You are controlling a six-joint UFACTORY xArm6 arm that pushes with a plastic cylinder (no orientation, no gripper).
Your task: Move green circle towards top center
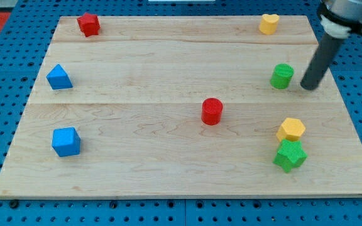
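Currently pre-contact | my tip (308, 87) just beside green circle (282, 76), at its 3 o'clock | no pincer fitted, bare rod | push toward 10 o'clock, centred, avoiding yellow heart (269, 24)

On the table (168, 169), my tip (308, 87) stands just right of the green circle (282, 76), with the yellow heart (269, 24) above them near the view's top
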